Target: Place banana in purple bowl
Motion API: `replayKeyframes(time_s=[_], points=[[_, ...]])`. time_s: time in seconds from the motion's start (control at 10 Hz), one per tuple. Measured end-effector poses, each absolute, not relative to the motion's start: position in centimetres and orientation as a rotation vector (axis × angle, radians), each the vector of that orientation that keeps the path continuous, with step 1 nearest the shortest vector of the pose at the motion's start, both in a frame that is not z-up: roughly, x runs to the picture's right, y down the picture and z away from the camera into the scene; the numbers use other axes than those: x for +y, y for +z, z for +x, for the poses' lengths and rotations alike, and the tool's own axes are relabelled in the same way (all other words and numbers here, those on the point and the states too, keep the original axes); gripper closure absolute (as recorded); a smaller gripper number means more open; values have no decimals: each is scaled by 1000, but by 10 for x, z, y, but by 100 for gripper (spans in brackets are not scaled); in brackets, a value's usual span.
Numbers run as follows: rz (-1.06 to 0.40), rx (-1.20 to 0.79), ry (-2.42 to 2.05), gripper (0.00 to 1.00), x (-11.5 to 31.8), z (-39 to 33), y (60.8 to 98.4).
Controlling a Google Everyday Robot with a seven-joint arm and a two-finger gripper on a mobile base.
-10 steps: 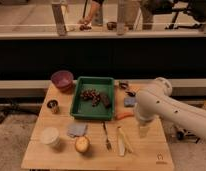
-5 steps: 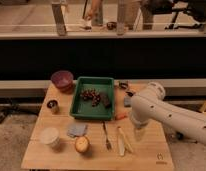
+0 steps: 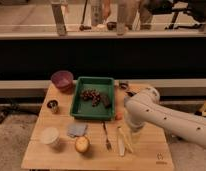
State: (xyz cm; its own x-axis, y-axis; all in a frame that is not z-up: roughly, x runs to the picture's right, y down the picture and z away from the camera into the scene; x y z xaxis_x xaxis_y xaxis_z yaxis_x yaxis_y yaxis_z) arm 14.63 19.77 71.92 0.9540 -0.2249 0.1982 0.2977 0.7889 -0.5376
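Observation:
The banana [image 3: 127,144] lies pale and slim on the wooden table [image 3: 146,155], near its front edge and right of the fork [image 3: 106,136]. The purple bowl [image 3: 62,80] stands at the table's back left corner, next to the green tray [image 3: 77,111]. My white arm comes in from the right and bends down over the table. Its gripper [image 3: 132,129] hangs well above the table, a little right of the banana's far end, mostly hidden by the wrist. Nothing is held, and the jaws stand open.
The green tray holds dark clumps [image 3: 91,95]. A small dark cup [image 3: 53,105], a white cup [image 3: 49,136], a grey cloth [image 3: 76,130] and a round yellow fruit [image 3: 82,145] sit on the left half. An orange carrot [image 3: 117,117] peeks out beside my arm.
My arm has moved slightly left and lowered a little, bringing the gripper closer to the banana. Nothing on the table has moved.

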Motion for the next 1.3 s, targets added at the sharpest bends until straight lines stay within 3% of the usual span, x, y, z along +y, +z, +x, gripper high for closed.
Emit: replayKeyframes(time_s=[1.3], points=[[-629, -217, -328, 20, 238, 138, 754]])
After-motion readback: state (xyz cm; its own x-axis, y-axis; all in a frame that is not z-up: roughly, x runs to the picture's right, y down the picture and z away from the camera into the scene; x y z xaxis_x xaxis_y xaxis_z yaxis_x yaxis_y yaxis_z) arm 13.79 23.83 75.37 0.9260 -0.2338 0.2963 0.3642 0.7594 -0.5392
